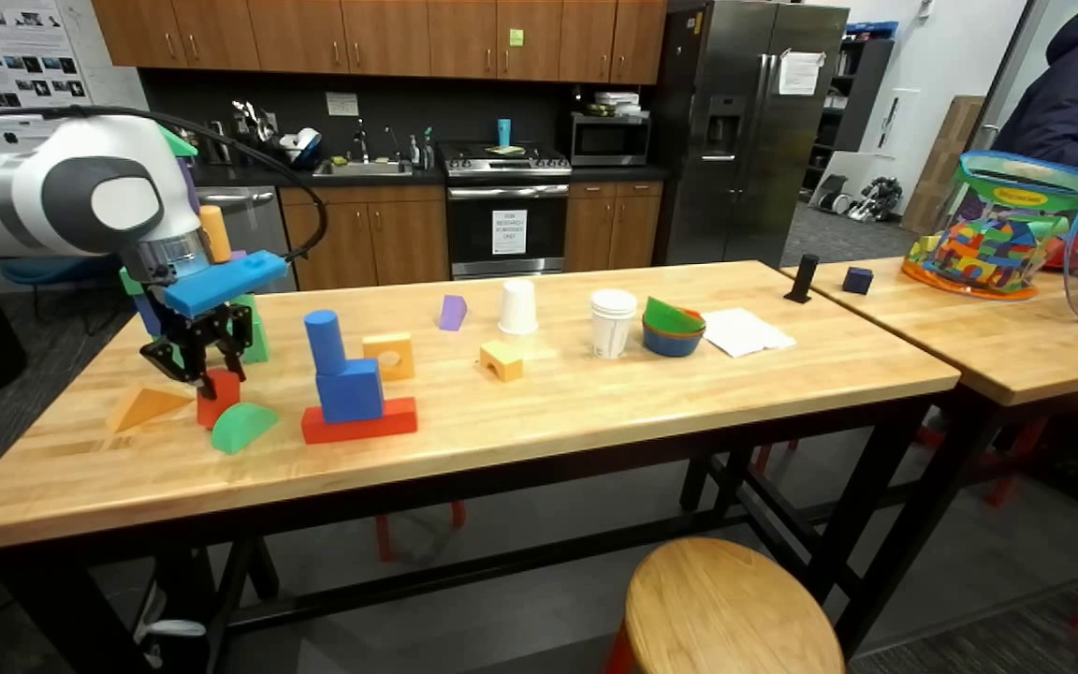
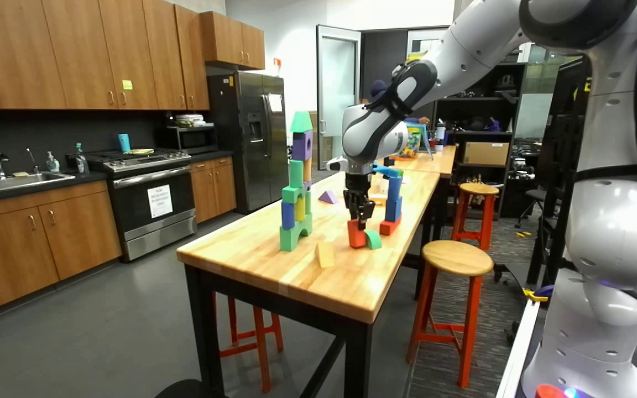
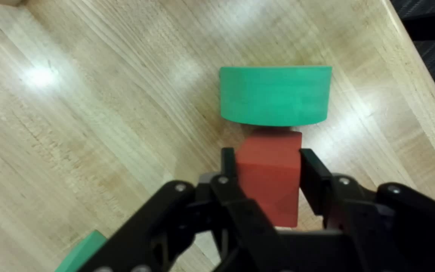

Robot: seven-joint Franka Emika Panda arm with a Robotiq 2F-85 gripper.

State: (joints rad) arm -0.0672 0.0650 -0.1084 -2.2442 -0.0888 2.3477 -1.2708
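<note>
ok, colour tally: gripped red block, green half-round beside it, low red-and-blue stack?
Red: 2 (red rectangular block in the end effector, long red base block)
Blue: 2 (blue cylinder, blue rectangular block)
Green: 1 (green half-round block)
Total: 5

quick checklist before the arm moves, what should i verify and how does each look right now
1. Red block gripped: ok, fingers shut on opposite sides of it.
2. Red block lifted off the table: not ok, it appears to stand there.
3. Clear of the green half-round block: cannot tell, too close in the wrist view.
4. Orange triangular block apart from the red block: ok, a gap shows.
5. Blue cylinder standing on blue block: ok, long red block underneath.
6. Tall tower standing: ok, upright in an exterior view.
</note>
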